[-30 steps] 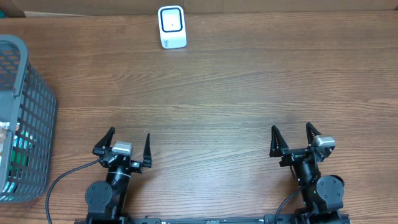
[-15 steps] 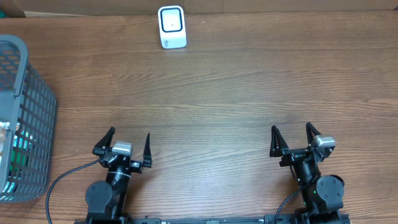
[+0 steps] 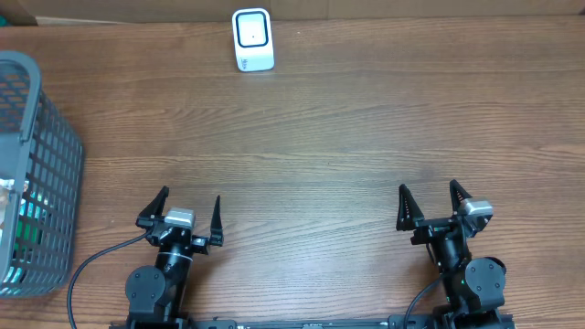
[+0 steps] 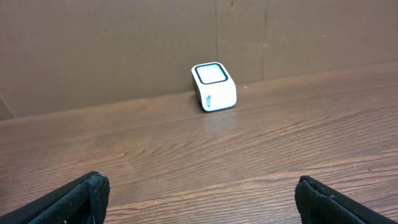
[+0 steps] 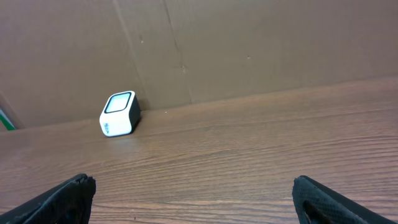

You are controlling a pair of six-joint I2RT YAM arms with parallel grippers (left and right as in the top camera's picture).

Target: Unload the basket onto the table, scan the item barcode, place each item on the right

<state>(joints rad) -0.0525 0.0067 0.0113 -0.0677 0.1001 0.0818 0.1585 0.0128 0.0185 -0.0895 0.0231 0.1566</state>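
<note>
Spread and empty: left hand [image 3: 191,197], right hand [image 3: 428,188], near edge of brown wooden tabletop [image 3: 347,128]; white boxy scanner [image 3: 253,39], far edge

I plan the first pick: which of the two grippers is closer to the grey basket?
The left gripper: the basket stands at the left edge of the table, far from the right gripper.

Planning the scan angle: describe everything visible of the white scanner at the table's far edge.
The barcode scanner is a small white box, seemingly plastic, with rounded corners and a dark-framed window on its sloping top; small blue print marks one side. It stands upright on the wooden table, left of centre, close to the cardboard wall; whether they touch is unclear.
</note>
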